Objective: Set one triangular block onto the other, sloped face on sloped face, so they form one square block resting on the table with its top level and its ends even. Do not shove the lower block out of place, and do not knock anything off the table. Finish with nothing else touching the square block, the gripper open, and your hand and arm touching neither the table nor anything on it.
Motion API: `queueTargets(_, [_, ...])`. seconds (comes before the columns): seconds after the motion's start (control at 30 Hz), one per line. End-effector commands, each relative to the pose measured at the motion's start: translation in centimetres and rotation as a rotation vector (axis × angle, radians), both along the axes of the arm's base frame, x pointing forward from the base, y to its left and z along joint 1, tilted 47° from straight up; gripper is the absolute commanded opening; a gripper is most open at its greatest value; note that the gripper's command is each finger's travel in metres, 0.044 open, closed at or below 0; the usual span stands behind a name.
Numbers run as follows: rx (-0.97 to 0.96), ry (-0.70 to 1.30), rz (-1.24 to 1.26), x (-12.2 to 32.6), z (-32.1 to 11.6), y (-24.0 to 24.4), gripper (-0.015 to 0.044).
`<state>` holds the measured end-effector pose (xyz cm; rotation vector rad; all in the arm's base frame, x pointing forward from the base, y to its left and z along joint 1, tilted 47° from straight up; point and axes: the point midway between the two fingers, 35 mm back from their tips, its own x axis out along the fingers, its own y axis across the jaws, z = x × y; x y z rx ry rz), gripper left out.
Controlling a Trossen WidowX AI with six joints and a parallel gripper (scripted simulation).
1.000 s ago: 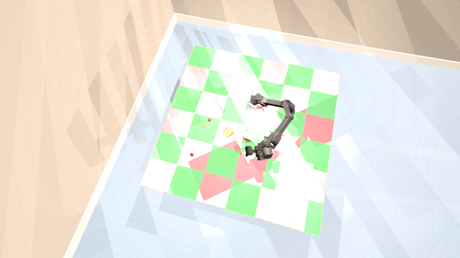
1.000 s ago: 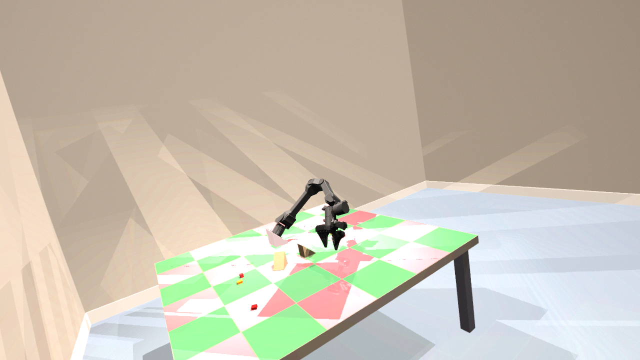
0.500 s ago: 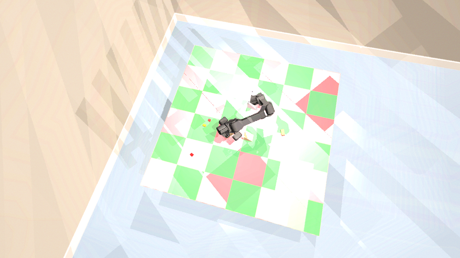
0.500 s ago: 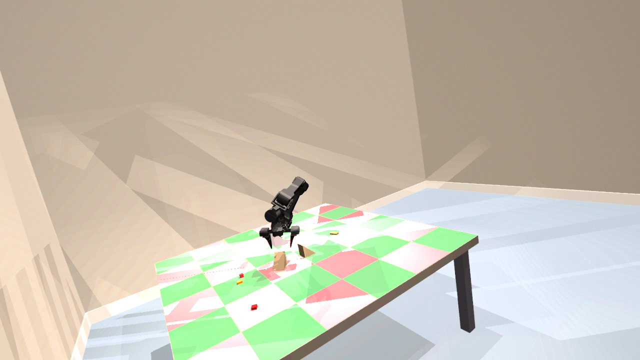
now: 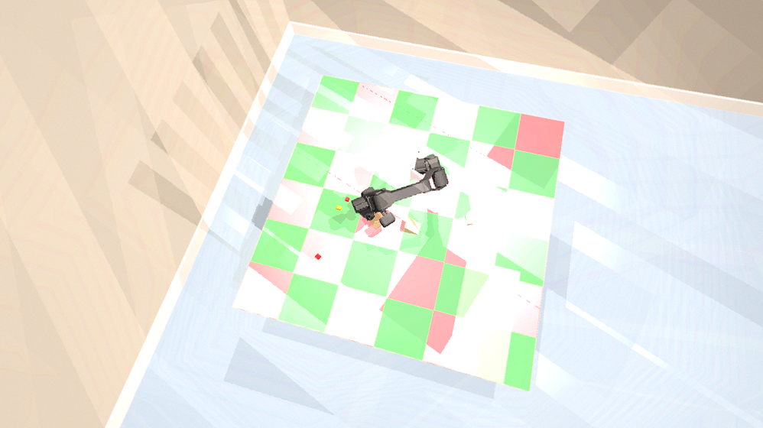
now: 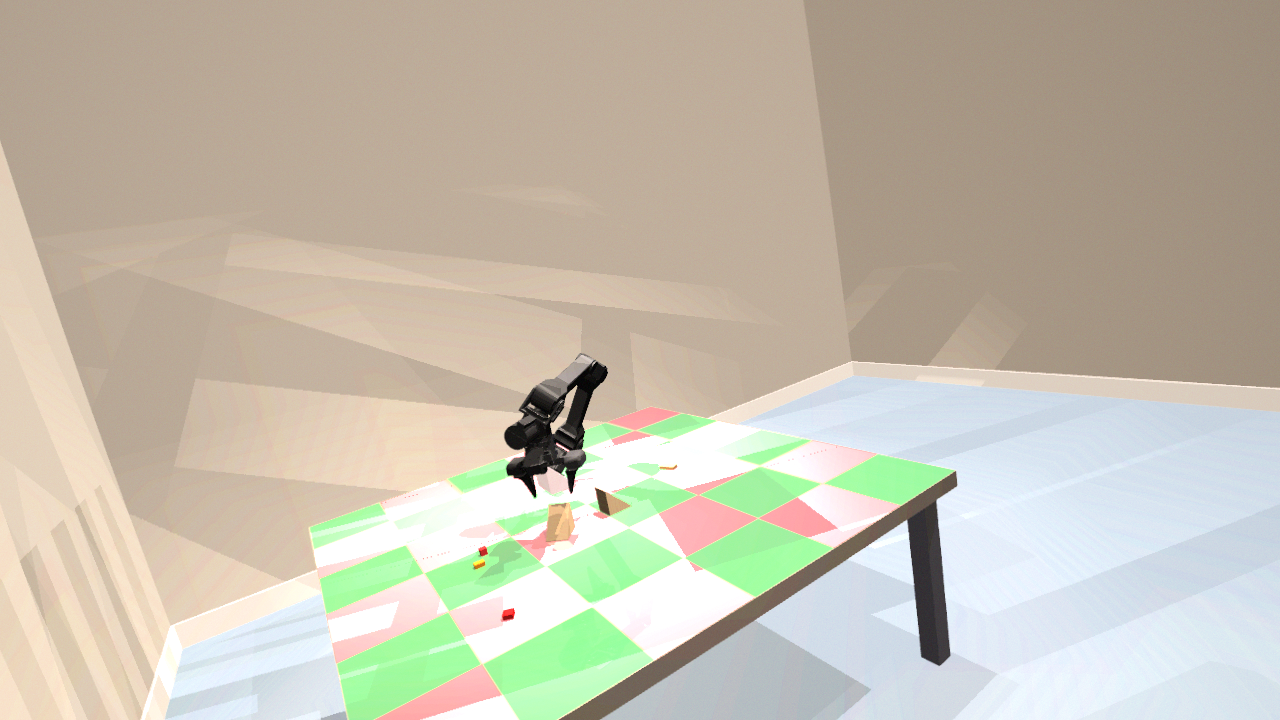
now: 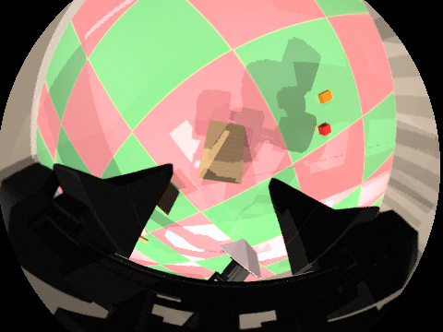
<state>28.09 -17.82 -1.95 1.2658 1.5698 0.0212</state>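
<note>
A tan triangular block (image 5: 376, 221) (image 6: 560, 522) (image 7: 223, 152) stands on the checkered table (image 5: 309, 300) (image 6: 760, 501). In the wrist view it shows just beyond the gap between the fingertips. The second triangular block (image 5: 410, 230) (image 6: 611, 501) (image 7: 169, 199) stands apart from it, to its right in the exterior view; in the wrist view the left finger partly hides it. My gripper (image 6: 553, 493) (image 7: 221, 176) is open and empty, above the first block. In the top view the hand partly hides that block and the fingertips are not clear.
A red piece (image 5: 346, 200) (image 6: 483, 551) (image 7: 325, 129) and a yellow-orange piece (image 5: 338, 207) (image 6: 478, 565) (image 7: 325, 97) lie near the first block. Another red piece (image 5: 317, 256) (image 6: 508, 614) lies farther out. An orange piece (image 5: 468, 223) (image 6: 668, 466) lies beyond the second block. A pale wedge (image 7: 242, 254) is at the arm's base.
</note>
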Motion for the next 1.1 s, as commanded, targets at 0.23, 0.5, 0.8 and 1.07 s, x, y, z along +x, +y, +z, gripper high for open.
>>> queueTargets(0.23, [0.005, 0.002, -0.008, 0.4, -1.4, 1.2, 0.0440])
queueTargets(0.5, [0.006, 0.005, -0.007, 0.6, -2.3, 2.1, 0.0440])
queueTargets(0.8, [0.007, 0.006, -0.007, 0.8, -3.2, 3.1, 0.0440])
queueTargets(1.07, [0.007, 0.005, -0.007, 0.9, -4.1, 4.1, 0.0440])
